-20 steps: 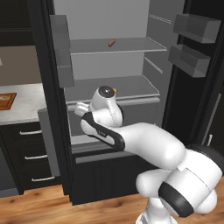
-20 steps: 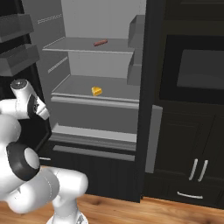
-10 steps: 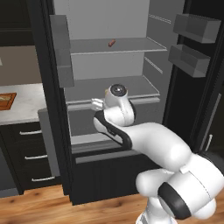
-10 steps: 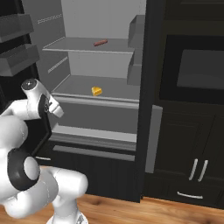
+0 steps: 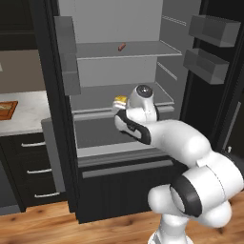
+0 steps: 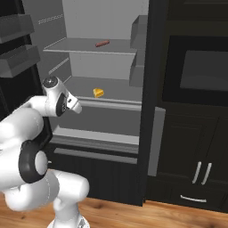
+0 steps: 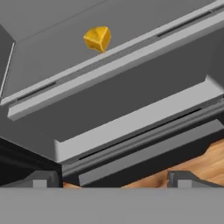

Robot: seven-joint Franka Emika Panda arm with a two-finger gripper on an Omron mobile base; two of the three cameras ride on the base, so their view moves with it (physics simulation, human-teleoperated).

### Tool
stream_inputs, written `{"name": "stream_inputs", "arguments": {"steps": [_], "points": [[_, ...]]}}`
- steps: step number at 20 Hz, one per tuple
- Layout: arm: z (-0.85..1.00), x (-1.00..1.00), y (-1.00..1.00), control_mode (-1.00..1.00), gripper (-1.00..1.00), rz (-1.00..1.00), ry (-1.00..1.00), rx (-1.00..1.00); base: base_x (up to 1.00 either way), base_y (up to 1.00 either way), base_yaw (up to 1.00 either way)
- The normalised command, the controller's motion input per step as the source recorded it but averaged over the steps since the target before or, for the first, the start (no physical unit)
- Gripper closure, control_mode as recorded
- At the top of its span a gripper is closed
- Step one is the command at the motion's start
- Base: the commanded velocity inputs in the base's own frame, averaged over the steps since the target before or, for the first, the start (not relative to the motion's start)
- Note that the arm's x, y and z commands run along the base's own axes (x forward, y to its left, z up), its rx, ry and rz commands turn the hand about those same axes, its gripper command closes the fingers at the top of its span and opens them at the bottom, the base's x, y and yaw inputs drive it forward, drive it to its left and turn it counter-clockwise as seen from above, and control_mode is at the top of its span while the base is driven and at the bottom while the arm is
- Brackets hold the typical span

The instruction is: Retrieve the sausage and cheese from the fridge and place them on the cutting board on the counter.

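Left base view: a tall black fridge [image 5: 57, 143] stands with its doors open, showing a pale grey shelved interior. A white robot arm reaches from the lower right toward the middle shelf, and its gripper [image 6: 75, 106] sits just in front of that shelf's near edge. In the hand view the two dark fingertips [image 7: 39, 179] stand wide apart at the bottom, with nothing between them.

The cheese [image 7: 98, 38], a small bright yellow wedge, lies on the middle shelf a little way back from the near edge. In the right base view it is to the right of the gripper and farther in; the two are near but not touching. The sausage [image 6: 102, 43], a slim reddish-brown stick, lies on the shelf above, toward the back. The cutting board [image 5: 5, 110] rests on the marble counter [image 5: 28, 114] at the far left, well apart from the fridge.

The step in hand looks like the reach for the cheese. To do it well, the gripper should probably lift enough to clear the shelf's front lip, travel inward until the wedge sits between the open fingers, and then close on two opposite faces. The wedge is small and sloped, so a grip near its thick end seems less likely to slip.
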Motion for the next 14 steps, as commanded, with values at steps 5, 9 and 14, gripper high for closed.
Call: {"name": "stream_inputs", "arguments": {"steps": [5,9,14], "points": [[0.21,0.61,-0.39,-1.00,-1.00,0.18,0.00,0.00,0.00,0.00,0.00],[0.16,0.60,-0.28,-1.00,-1.00,0.17,0.00,-0.01,0.00,0.00,0.00],[0.08,0.60,-0.18,-1.00,-1.00,0.17,0.00,-0.07,0.00,0.00,0.00]]}}
